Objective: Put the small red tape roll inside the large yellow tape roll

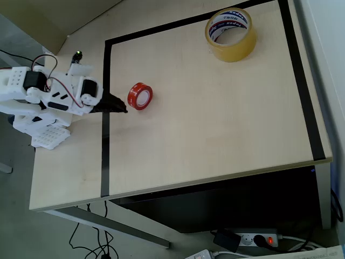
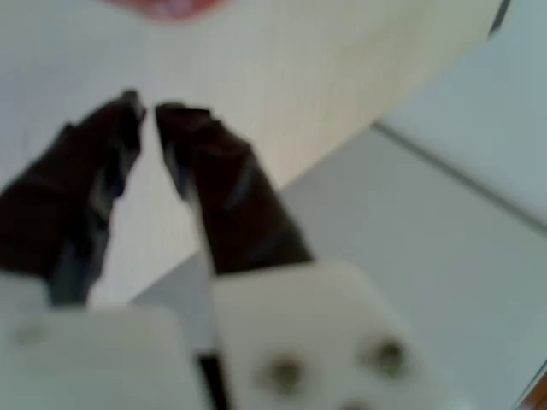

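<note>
Your tool (image 1: 123,109), nearly clenched and empty, points at the small red tape roll (image 1: 139,96) lying just beyond its tips, ahead.

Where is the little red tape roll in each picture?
Overhead view: the small red tape roll sits on the table, left of the middle, just right of the claw.
Wrist view: a blurry red patch at the very top edge, above the fingertips, looks like the same roll.
Shared landmark: the claw's dark fingers, which point toward the roll in both views.
</note>
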